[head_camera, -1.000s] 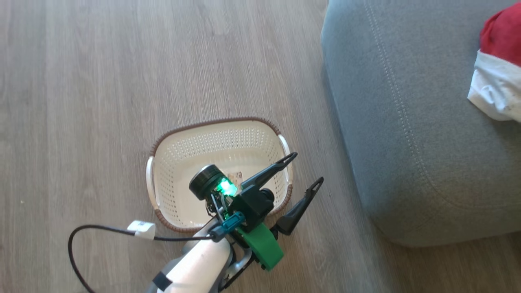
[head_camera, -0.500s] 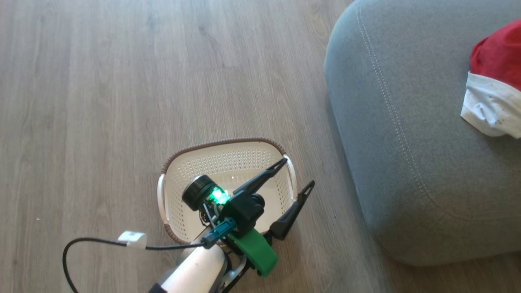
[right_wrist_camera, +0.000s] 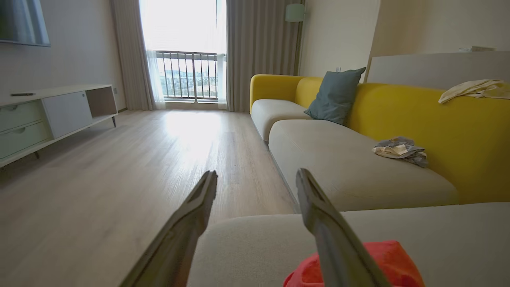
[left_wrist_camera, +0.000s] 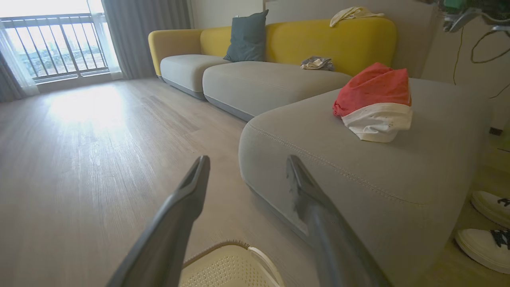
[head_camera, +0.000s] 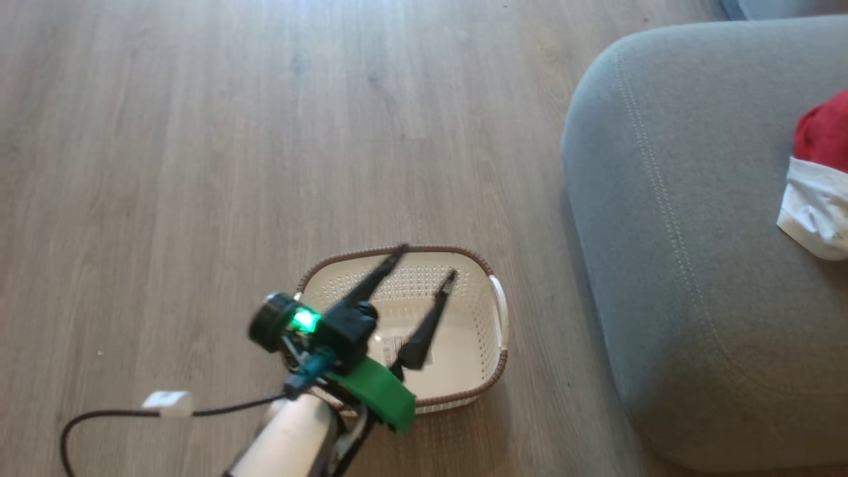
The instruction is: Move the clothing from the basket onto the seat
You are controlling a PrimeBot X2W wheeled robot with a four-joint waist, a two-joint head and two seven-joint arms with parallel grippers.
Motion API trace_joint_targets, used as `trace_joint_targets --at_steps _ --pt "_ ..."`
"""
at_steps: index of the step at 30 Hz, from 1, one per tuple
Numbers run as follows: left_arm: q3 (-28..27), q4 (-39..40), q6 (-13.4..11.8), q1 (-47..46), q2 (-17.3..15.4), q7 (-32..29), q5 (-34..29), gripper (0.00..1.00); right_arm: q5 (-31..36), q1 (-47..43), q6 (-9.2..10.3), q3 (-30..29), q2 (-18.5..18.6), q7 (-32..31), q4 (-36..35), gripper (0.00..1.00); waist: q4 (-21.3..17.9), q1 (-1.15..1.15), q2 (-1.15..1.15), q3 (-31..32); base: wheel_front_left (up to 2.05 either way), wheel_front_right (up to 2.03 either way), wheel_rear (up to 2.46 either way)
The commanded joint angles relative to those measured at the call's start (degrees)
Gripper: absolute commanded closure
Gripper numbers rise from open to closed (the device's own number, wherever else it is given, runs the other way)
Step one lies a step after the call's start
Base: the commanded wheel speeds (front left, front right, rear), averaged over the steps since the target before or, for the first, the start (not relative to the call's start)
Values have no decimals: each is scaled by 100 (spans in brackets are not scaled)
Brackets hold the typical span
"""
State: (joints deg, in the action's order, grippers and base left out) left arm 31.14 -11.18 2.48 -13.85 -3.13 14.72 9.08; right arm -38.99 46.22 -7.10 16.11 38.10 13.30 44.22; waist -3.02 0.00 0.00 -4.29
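floor [head_camera: 165, 165]: pale wood-grain planks, left of the left fingers and beyond them.
cable [head_camera: 167, 401]: thin and dark with a white tag, trailing behind the left fingers; its loop is cut by the bottom edge.
left gripper [head_camera: 427, 262]: two long dark tapering fingers, released and spread wide with nothing between them; blurred in the head view.
basket [head_camera: 498, 311]: on the floor right under the left fingers. Cream plastic with perforated walls, a brown woven rim and a white handle just right of the fingers. The wrist hides its near left corner, and one finger half covers the label on its bottom.
seat [head_camera: 695, 265]: right of the left fingers, apart from the basket. A big grey woven cushion with a rounded corner and a pale stitch line, cut by the right and bottom edges.
clothing [head_camera: 821, 172]: on the seat, well right of the left fingers. Soft red cloth with a crumpled white band, cut by the right edge; whether one piece or two, cannot tell.
shoes [left_wrist_camera: 484, 247]: white, far right of the left fingers, cut by the edge.
right gripper [right_wrist_camera: 257, 173]: fingers spread, released, gripping nothing, above the seat; the red cloth lies low behind the right-hand finger, partly hidden.
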Motion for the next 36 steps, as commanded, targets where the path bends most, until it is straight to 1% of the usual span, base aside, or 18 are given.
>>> trace_joint_targets --at_steps 1,4,5,7,10,11,12,16,20,23,27,32,36 --pt "-376 234 -119 -80 25 28 30 0 -277 -256 -39 219 285 110 -481 0 120 0 0 40 0 0 0" --pt "-676 280 -276 -38 25 28 19 0 -612 -637 -39 346 374 160 -1005 0 237 0 0 77 0 0 0" --pt "-777 309 -330 -27 25 28 -7 0 -672 -744 -39 310 366 164 -1198 0 271 0 0 86 0 0 0" --pt "-984 392 -453 4 25 28 -48 0 -721 -992 -39 158 289 166 -1566 0 334 0 0 104 0 0 0" --pt "-1273 493 -621 80 25 28 -88 0 -579 -1421 -39 -127 70 168 -2016 0 426 0 0 147 0 0 0" --pt "-1358 516 -668 105 25 28 -100 0 -513 -1571 -39 -215 -26 168 -2156 0 462 0 0 167 0 0 0" --pt "-1358 516 -668 105 25 28 -100 0 -513 -1571 -39 -215 -26 168 -2156 0 462 0 0 167 0 0 0" --pt "-1670 563 -836 224 25 28 28 0 -246 -2158 -39 -604 -479 169 -2704 0 594 0 0 230 0 0 0" --pt "-1918 636 -1062 276 25 28 85 0 16 -2742 -39 -941 -918 169 -3190 0 718 0 0 244 0 0 0" --pt "-2003 741 -1216 317 25 28 -8 0 172 -3124 -39 -1123 -1206 169 -3437 0 790 0 0 257 0 0 0" --pt "-1964 672 -1196 523 25 28 36 0 514 -3599 -39 -1136 -1499 169 -3564 0 839 0 0 308 0 0 0" --pt "-1934 505 -1241 718 25 28 -55 0 911 -4064 -39 -1196 -1872 169 -3665 0 843 0 0 352 0 0 0" --pt "-1868 378 -1182 841 25 28 -37 0 1124 -4335 -39 -1305 -2132 170 -3792 0 819 0 0 360 0 0 0"
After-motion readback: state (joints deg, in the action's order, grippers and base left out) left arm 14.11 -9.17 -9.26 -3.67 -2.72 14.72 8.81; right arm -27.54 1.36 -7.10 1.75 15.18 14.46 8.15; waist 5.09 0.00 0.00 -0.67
